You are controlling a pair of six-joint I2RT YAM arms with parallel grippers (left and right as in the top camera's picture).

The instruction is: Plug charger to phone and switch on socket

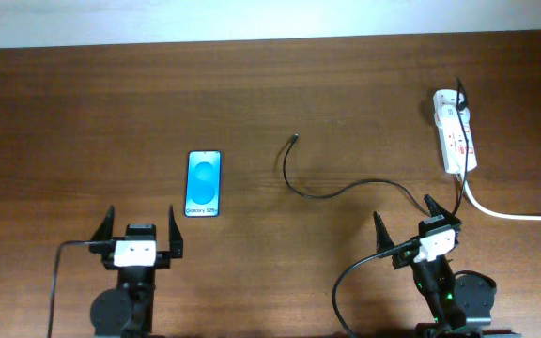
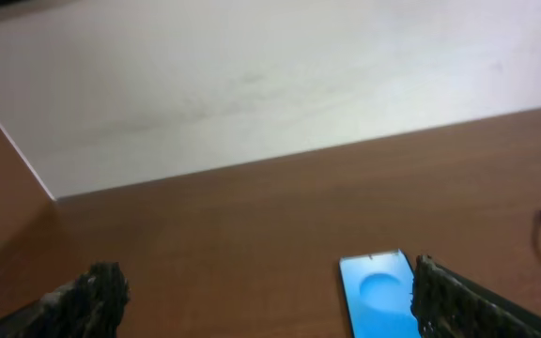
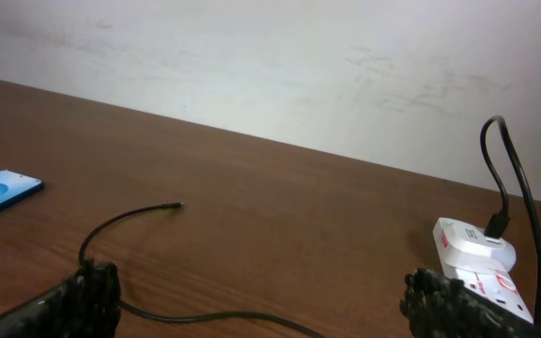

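Right gripper (image 1: pixel 402 208), jaws apart and empty, stands nearer than the likewise spread left gripper (image 1: pixel 141 210) to the charger (image 1: pixel 319 194), whose plug tip (image 1: pixel 295 139) lies right of the phone (image 1: pixel 204 184) while its length trails farther right of the phone toward the socket (image 1: pixel 455 130).

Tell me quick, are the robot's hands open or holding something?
Left gripper: open, holding nothing.
Right gripper: open, holding nothing.
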